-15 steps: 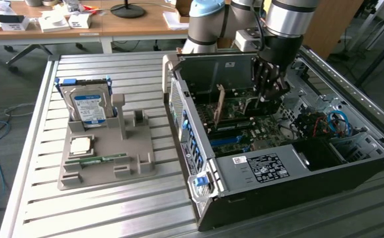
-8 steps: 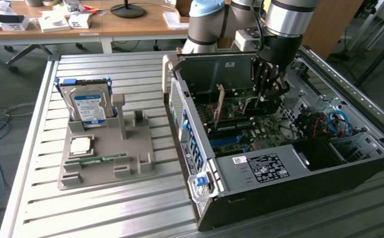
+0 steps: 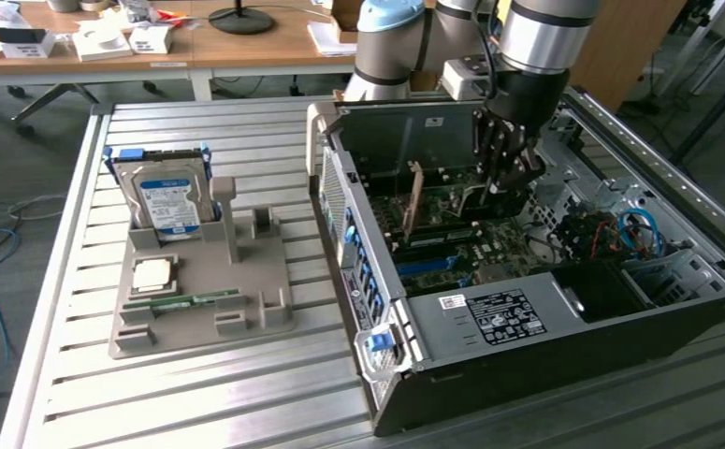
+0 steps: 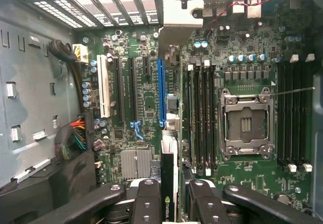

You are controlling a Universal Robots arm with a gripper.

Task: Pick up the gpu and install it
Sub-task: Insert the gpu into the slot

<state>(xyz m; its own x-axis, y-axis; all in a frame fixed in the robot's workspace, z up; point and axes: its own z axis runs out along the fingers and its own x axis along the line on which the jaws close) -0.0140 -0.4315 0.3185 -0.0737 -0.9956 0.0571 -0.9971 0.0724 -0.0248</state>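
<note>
We see the gpu [image 4: 169, 166] edge-on: a thin, flat card with a dark board and a green logo on its near edge. It is clamped upright between the two black, jointed fingers of the gripper [image 4: 172, 186], which are closed tight against its faces. The card's silver metal end bracket [image 4: 176, 19] sits far from the gripper, short of the slotted rear wall of the case.

Directly beneath the gripper, the card runs along the line of a long blue slot [image 4: 161, 93]. We cannot tell whether its lower edge is seated there.

Around it lies the green motherboard [image 4: 146, 98], crowded with small round capacitors. To one side of the gripper are a white slot [image 4: 105, 85] and a finned silver heatsink [image 4: 135, 163]. To the other side are black memory slots [image 4: 199, 113] and a square, steel-framed processor socket [image 4: 247, 125].

The open computer case [image 3: 562, 360] is dark sheet metal and rests on a ribbed aluminium worktop [image 3: 212, 402].

Well apart from the gripper, toward the exterior view's left, a grey moulded holder [image 3: 262, 313] carries an upright silver hard drive [image 3: 168, 201], a square processor chip [image 3: 152, 273] and a narrow green memory stick [image 3: 187, 301].
</note>
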